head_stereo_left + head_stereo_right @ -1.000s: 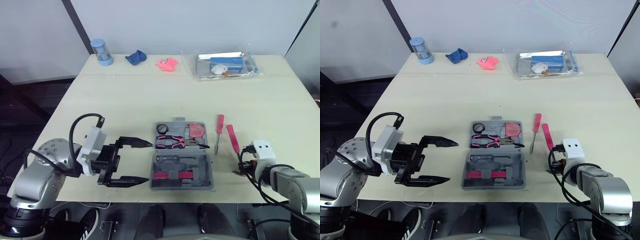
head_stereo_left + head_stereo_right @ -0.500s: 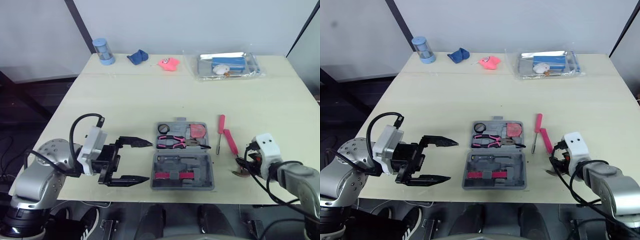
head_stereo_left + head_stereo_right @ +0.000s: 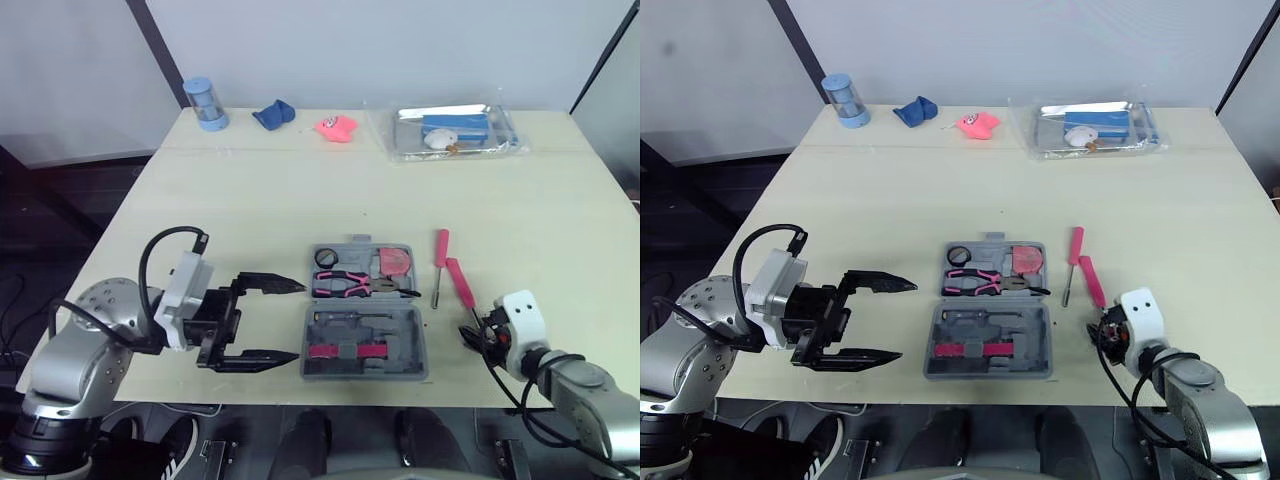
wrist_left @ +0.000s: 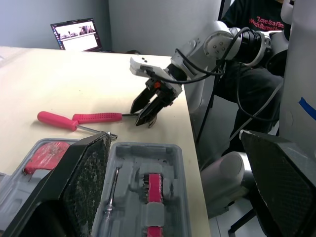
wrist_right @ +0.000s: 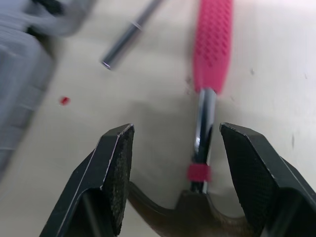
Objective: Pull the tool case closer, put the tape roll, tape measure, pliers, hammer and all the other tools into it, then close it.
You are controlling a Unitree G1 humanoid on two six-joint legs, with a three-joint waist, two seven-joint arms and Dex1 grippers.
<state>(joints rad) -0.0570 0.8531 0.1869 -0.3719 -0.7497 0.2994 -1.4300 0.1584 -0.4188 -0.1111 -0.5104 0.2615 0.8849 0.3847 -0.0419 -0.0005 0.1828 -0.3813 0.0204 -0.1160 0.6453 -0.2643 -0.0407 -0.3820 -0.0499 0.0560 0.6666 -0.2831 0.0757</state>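
**Asker:** Where was the hammer when you went for it?

**Operator:** Its steel shaft lay between my right fingers, which stood spread and gripping nothing; the head sat down at their roots and the pink handle ran on beyond their tips; the shaft was nearer one finger than the other.

**Asker:** So how did you mean to close well?

**Operator:** I judged I should centre first, so that both fingers met the shaft together and did not swing the hammer on the bench; I wanted the grip on the steel close to the head, since the weight sits there and the handle would droop less; a slow squeeze, too, as round steel can roll out.

**Asker:** Anything nearby to mind?

**Operator:** The screwdriver lay past the fingertips, close beside the handle; I couldn't tell whether they touched; a straight lift looked safest.

**Asker:** And the case?

**Operator:** The tool case lay open just past the tips of my left fingers, which were also spread and empty; the pliers, tape roll and tape measure sat in its far half.
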